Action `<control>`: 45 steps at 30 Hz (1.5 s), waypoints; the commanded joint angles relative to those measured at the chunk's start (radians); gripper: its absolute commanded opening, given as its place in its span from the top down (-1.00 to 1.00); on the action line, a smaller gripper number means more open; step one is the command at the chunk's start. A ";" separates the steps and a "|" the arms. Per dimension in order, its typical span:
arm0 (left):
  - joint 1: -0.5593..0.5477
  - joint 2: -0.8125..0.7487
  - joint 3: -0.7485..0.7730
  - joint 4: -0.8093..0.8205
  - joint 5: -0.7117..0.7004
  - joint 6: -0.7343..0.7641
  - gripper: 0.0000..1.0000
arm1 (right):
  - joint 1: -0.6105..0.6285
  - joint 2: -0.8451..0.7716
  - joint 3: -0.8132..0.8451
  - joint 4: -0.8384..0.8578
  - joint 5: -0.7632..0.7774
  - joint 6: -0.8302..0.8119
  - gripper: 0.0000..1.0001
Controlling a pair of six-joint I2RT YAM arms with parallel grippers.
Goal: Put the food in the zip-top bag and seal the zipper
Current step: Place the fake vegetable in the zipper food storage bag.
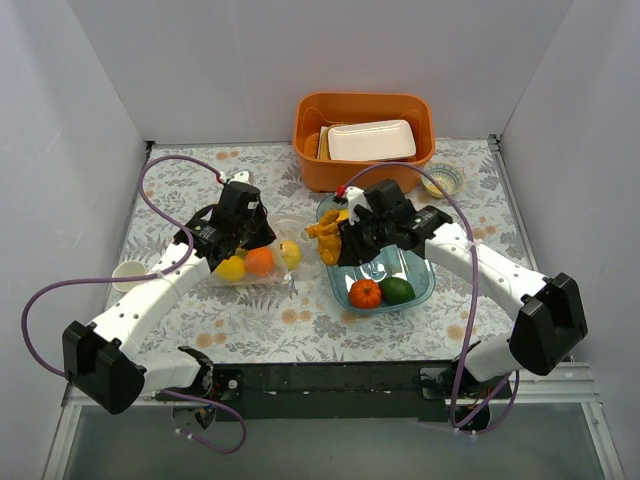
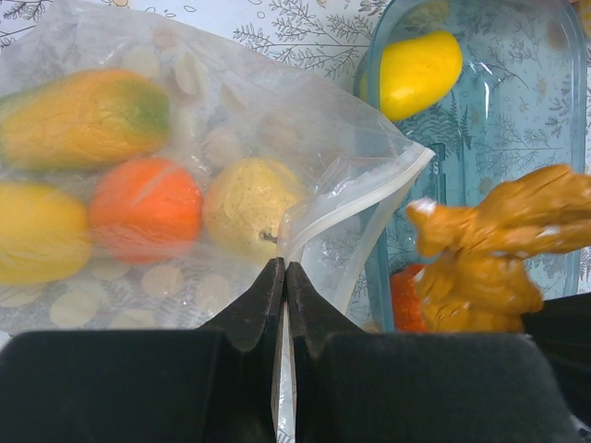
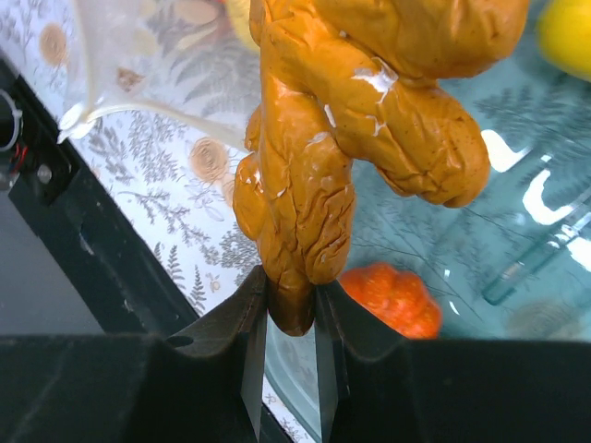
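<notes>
The clear zip-top bag (image 1: 250,268) lies left of centre with several foods inside: a yellow one, an orange one (image 2: 146,208) and a pale yellow one (image 2: 249,208). My left gripper (image 1: 266,243) is shut on the bag's mouth edge (image 2: 284,277). The whitish zipper strip (image 2: 369,208) curves open. My right gripper (image 1: 342,240) is shut on a knobbly orange-brown food (image 3: 314,175), held above the gap between bag and blue dish (image 1: 418,285). The dish holds an orange pumpkin (image 1: 365,293), a green fruit (image 1: 397,291) and a yellow fruit (image 2: 420,69).
An orange bin (image 1: 310,150) at the back centre holds a white tray (image 1: 372,140). A small bowl (image 1: 441,180) sits to its right. A white cup (image 1: 130,275) stands at the left, beside the left arm.
</notes>
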 commanded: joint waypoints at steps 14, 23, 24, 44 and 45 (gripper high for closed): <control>0.004 -0.007 0.039 0.017 0.033 0.004 1.00 | 0.170 0.199 0.189 -0.118 0.101 -0.103 0.77; 0.004 -0.028 0.019 0.038 0.082 0.012 1.00 | 0.202 0.346 0.347 -0.184 0.201 -0.132 0.77; 0.004 -0.031 0.019 0.037 0.084 0.015 1.00 | 0.202 0.355 0.370 -0.190 0.205 -0.133 0.77; 0.004 -0.034 0.021 0.050 0.107 0.025 1.00 | 0.256 0.406 0.479 -0.200 0.258 -0.180 0.71; 0.004 -0.037 0.021 0.050 0.111 0.030 1.00 | 0.257 0.409 0.485 -0.191 0.259 -0.176 0.71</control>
